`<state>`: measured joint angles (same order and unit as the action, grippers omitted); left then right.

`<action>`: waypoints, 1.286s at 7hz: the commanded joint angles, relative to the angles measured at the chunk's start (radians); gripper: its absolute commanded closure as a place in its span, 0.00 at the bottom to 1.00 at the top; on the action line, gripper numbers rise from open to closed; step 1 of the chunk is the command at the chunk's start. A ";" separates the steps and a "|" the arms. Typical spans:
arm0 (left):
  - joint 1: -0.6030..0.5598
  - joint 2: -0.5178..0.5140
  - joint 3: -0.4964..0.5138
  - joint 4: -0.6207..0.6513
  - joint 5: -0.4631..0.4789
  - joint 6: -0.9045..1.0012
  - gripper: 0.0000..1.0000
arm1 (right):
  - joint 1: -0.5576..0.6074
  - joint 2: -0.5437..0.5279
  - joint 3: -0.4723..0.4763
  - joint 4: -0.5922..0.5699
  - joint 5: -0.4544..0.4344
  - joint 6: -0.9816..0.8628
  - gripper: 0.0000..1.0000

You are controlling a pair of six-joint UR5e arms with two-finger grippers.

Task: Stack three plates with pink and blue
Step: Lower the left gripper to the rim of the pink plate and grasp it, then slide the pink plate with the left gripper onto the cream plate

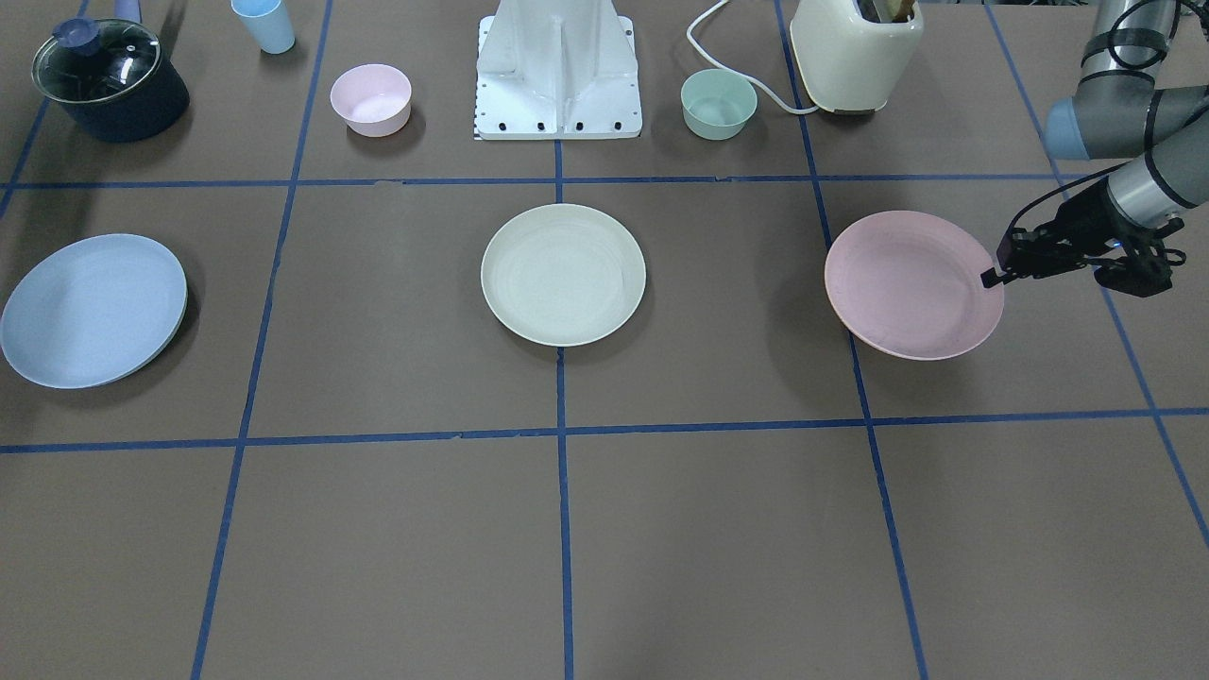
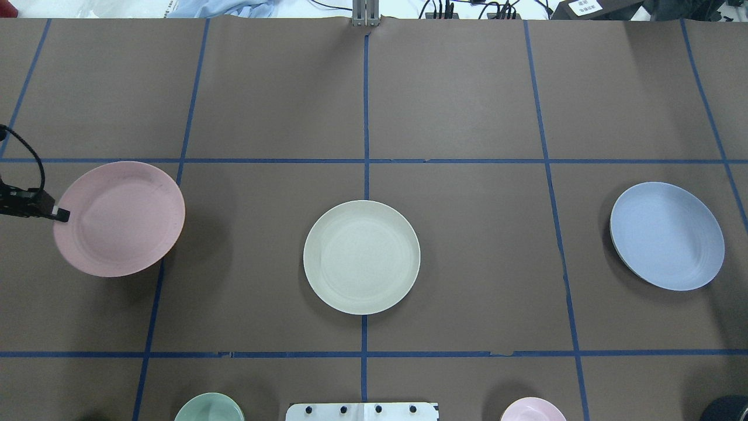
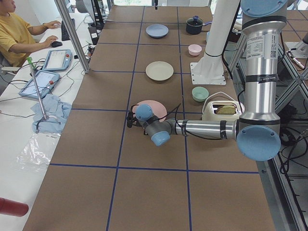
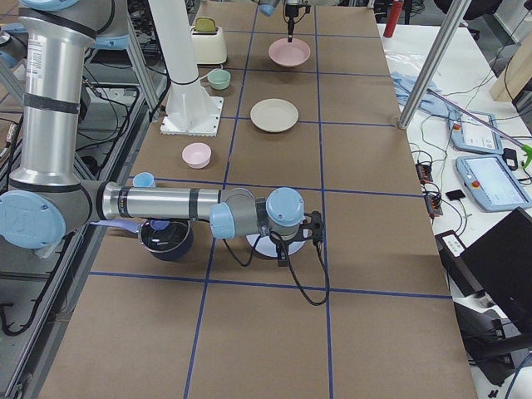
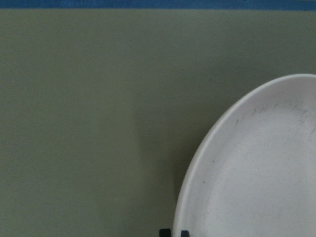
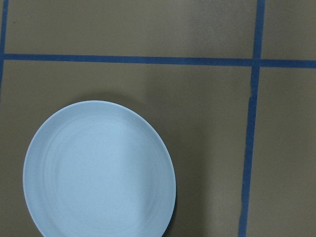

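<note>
The pale pink plate (image 1: 911,283) hangs tilted just above the table, with a shadow under it. My left gripper (image 1: 992,277) is shut on its outer rim, which also shows in the overhead view (image 2: 120,217) and the left wrist view (image 5: 256,173). The cream-white plate (image 1: 563,274) lies flat at the table's middle. The light blue plate (image 1: 93,310) lies flat on the robot's right side and shows in the right wrist view (image 6: 98,170). My right gripper (image 4: 283,253) hovers over it and shows only in the right side view, and it is wide open.
Near the robot's base (image 1: 559,76) stand a small pink bowl (image 1: 370,98), a small green bowl (image 1: 718,103), a cream toaster (image 1: 855,52), a lidded dark pot (image 1: 109,77) and a blue cup (image 1: 264,24).
</note>
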<state>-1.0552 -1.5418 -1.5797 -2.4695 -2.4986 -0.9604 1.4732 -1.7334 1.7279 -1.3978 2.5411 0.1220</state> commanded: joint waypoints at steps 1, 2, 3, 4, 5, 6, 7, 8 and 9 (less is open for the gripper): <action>0.135 -0.108 -0.089 -0.002 -0.008 -0.279 1.00 | -0.022 0.000 0.004 0.002 0.010 0.001 0.00; 0.200 -0.186 -0.112 -0.002 0.022 -0.435 1.00 | -0.040 0.001 0.005 0.003 0.002 0.001 0.00; 0.298 -0.251 -0.134 0.001 0.093 -0.563 1.00 | -0.060 0.003 0.010 0.003 -0.002 0.007 0.00; 0.407 -0.327 -0.131 0.018 0.151 -0.669 1.00 | -0.088 0.008 0.015 0.003 -0.016 0.024 0.00; 0.476 -0.377 -0.122 0.061 0.237 -0.687 1.00 | -0.106 0.009 0.025 0.003 -0.059 0.033 0.00; 0.535 -0.400 -0.117 0.102 0.327 -0.676 1.00 | -0.114 0.009 0.027 0.003 -0.061 0.036 0.00; 0.547 -0.400 -0.118 0.104 0.346 -0.676 1.00 | -0.122 0.008 0.027 0.003 -0.062 0.036 0.00; 0.553 -0.400 -0.117 0.104 0.368 -0.673 1.00 | -0.126 0.008 0.027 0.003 -0.062 0.035 0.00; 0.563 -0.414 -0.117 0.104 0.420 -0.631 1.00 | -0.126 0.009 0.028 0.003 -0.062 0.036 0.00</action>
<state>-0.5057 -1.9438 -1.6973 -2.3676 -2.1301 -1.6228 1.3497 -1.7252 1.7551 -1.3944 2.4798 0.1570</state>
